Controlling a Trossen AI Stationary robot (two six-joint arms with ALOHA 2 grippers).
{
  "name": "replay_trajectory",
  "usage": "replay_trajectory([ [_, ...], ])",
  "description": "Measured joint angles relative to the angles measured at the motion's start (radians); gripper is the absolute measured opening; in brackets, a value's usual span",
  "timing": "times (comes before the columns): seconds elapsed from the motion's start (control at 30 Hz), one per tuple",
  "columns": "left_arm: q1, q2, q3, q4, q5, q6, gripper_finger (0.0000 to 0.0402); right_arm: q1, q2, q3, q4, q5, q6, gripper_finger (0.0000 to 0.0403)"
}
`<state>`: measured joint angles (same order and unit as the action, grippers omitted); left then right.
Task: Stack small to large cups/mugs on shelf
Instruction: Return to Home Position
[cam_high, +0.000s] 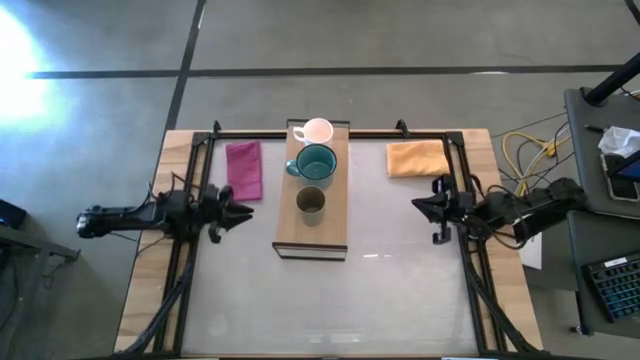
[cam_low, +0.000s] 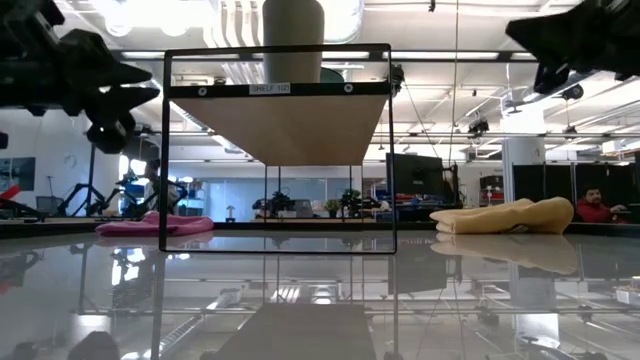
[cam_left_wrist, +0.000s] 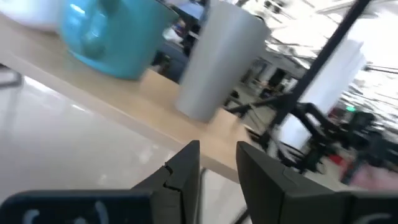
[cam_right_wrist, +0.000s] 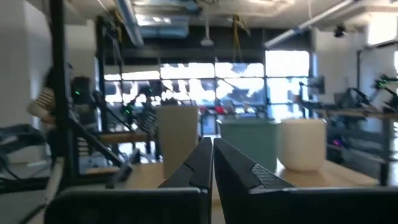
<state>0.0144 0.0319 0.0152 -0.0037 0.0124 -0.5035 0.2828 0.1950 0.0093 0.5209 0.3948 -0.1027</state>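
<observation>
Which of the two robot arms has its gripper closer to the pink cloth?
Left. The left gripper hovers close by the pink cloth, on the same side of the shelf. The right gripper is across the shelf, by the orange cloth.

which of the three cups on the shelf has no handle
The dark olive-brown cup, at one end of the row on the shelf. The teal mug in the middle and the white mug both show handles.

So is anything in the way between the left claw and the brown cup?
No, nothing visible. The left gripper waits beside the shelf; only bare table lies between it and the shelf's brown cup. The pink cloth lies farther back, off that line.
</observation>
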Motion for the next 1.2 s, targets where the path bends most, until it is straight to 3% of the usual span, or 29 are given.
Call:
replay_trajectory([
  [0.53,0.05,0.052,0.0,-0.001,0.016,0.015,0.0091,0.0,0.031,0.0,-0.044,0.017,0.279,0.0009],
  [1.2,0.05,0.059,-0.001,-0.001,0.017,0.017,0.0091,0.0,0.031,0.0,-0.045,0.017,0.286,0.0009],
])
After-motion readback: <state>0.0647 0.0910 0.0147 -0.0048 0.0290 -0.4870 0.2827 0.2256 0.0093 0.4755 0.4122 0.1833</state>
